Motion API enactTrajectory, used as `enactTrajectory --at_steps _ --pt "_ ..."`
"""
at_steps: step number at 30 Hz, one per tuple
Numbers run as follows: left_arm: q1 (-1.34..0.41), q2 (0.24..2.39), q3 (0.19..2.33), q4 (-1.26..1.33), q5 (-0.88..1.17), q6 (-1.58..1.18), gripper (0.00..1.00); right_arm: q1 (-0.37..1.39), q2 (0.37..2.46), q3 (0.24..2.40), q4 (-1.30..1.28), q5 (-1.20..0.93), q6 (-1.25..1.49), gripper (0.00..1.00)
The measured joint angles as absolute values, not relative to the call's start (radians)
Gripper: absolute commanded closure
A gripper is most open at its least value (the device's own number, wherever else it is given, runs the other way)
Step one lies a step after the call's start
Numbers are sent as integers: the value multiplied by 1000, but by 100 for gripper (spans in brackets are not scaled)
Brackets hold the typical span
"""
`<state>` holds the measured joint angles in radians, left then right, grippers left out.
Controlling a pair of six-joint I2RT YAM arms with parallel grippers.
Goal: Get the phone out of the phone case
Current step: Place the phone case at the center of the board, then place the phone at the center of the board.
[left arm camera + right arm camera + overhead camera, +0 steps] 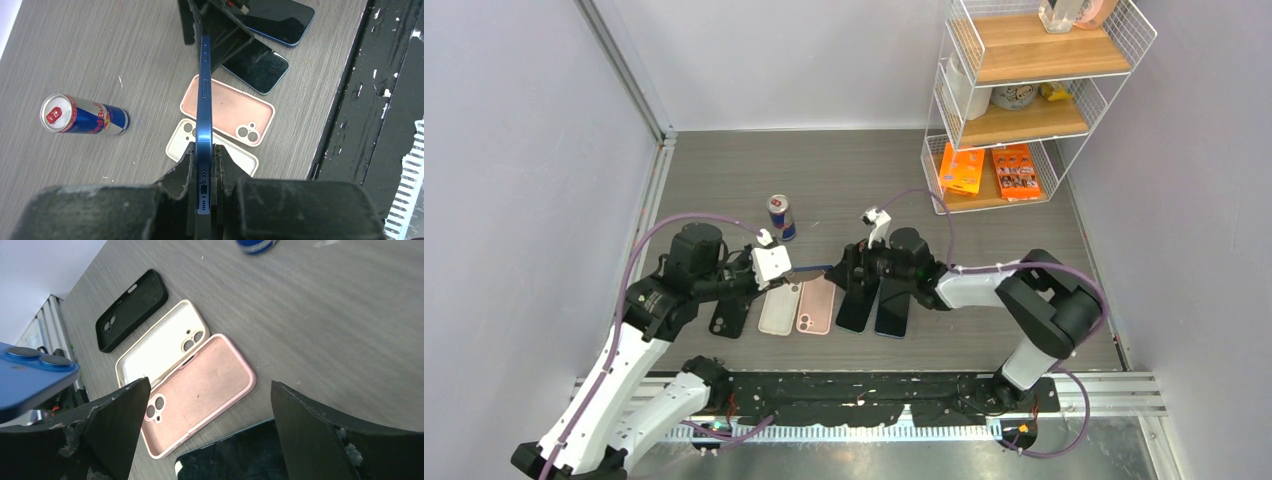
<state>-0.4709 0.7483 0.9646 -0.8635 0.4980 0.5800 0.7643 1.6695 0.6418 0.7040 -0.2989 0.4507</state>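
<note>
**Blue phone [204,115] bare and clamped in the left gripper [204,155]**

Blue phone is held off the table [724,180], standing on its long edge with its port end between the left gripper's black pads [182,167]; the pads press on its two flat faces, closed tight on it; no case is on it, and its side buttons and port show plainly. From the right wrist view one corner of its back, with two round camera lenses, juts in at the left.

The right gripper [210,385] has its jaws spread wide and grips nothing; it hangs just above the pink case [200,390] and the screen of a dark phone [235,452]; its fingers are near the far end of the blue phone, but whether they touch it I cannot tell.

Three cases lie hollow side up in a row on the table; the black case [131,310] is farthest left and apart from the others; the cream case [160,342] and the pink case lie side by side, edges touching or nearly so. To the right of the pink case the dark phone lies flat, and a second phone [280,17] with a blue rim lies just beside it.

A blue and silver can [781,217] stands upright further back on the table; a wire shelf [1024,100] stands at the far right corner.
</note>
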Motion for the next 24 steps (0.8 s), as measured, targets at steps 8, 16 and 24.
enactTrajectory --at_steps 8,16,24 --pt "-471 755 965 -862 503 586 100 676 1427 653 524 -264 199 5" --pt "-471 834 994 -855 559 609 100 561 1148 598 399 -302 -9 5" --pt "-474 987 1075 -845 690 620 100 555 1031 714 -10 -652 -303 5"
